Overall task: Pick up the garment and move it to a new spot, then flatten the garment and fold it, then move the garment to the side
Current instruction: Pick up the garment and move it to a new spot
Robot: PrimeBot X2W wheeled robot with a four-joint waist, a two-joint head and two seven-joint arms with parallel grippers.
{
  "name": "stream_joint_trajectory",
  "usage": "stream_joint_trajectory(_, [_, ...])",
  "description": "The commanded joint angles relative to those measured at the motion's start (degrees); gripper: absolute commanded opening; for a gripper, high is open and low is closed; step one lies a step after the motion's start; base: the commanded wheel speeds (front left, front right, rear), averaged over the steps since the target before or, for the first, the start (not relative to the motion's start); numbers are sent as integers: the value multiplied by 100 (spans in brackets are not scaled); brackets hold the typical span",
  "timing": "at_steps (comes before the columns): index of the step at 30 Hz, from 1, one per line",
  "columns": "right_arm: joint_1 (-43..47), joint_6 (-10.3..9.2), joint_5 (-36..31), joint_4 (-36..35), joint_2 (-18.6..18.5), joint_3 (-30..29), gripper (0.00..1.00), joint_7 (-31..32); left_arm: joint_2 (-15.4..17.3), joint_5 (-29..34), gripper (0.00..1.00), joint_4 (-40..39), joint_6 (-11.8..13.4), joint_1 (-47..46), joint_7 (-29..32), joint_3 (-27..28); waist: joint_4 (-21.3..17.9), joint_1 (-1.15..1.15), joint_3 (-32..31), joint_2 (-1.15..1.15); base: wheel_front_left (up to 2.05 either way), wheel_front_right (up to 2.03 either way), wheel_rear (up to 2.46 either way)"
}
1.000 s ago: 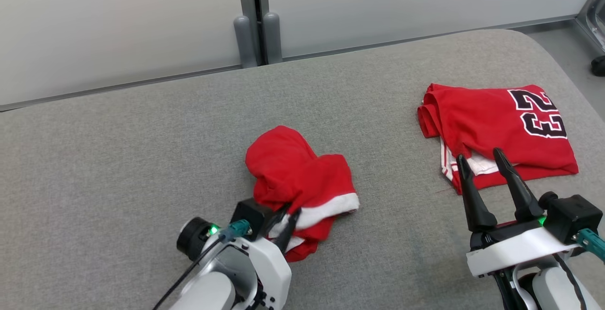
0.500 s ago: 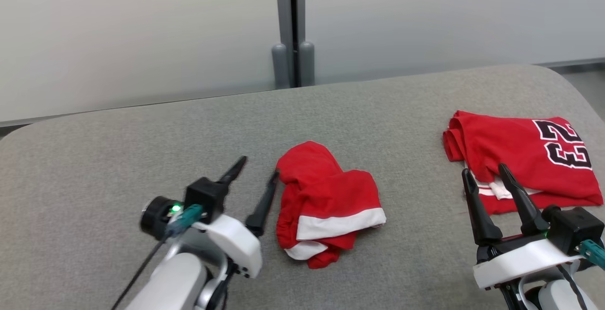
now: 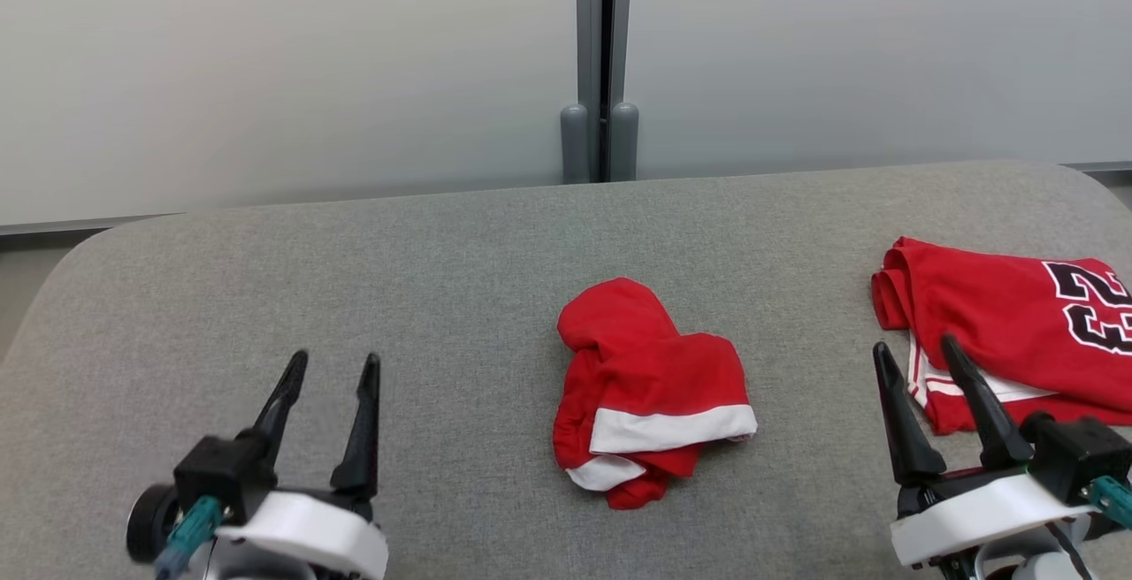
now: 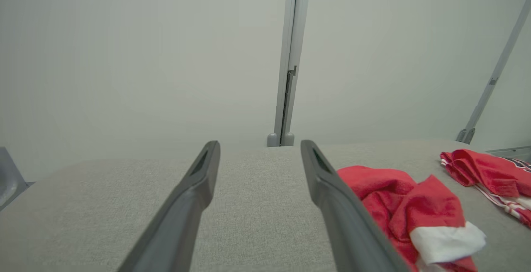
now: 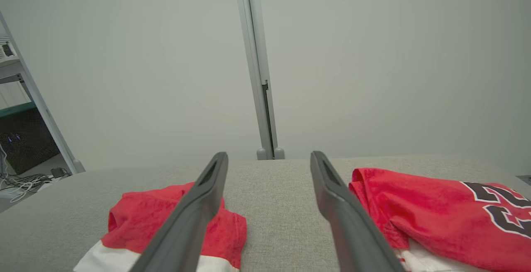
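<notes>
A crumpled red garment with a white band lies bunched in the middle of the grey padded table; it also shows in the left wrist view and the right wrist view. My left gripper is open at the lower left, well to the left of the garment, with nothing between its fingers. At the lower right my right gripper stands open and empty, its tips at the near edge of a folded red jersey.
The folded red jersey with a black "23" lies at the table's right edge, also seen as the jersey to the right of my right fingers. A pale wall with a grey post runs behind the table.
My left gripper has let go of the crumpled garment, opened and drawn back to the left. The garment stays on the table. The head camera has turned, shifting the whole picture right.
</notes>
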Motion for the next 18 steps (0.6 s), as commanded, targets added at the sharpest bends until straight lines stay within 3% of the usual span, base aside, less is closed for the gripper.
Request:
stream_joint_trajectory(1, [71,3,-32,-16,-5,-31,100,-28,41,-19,100,-46,102,178,-72,87,4,0,-8,0,0,0,0])
stream_joint_trajectory(6, [178,3,-89,-28,32,-109,100,-28,27,-7,100,-148,293,632,-252,300,-3,0,-14,0,0,0,0])
stream_joint_trajectory(18, [164,3,-139,-48,31,-183,100,-22,-94,112,100,-208,272,736,-340,443,-32,0,14,0,0,0,0])
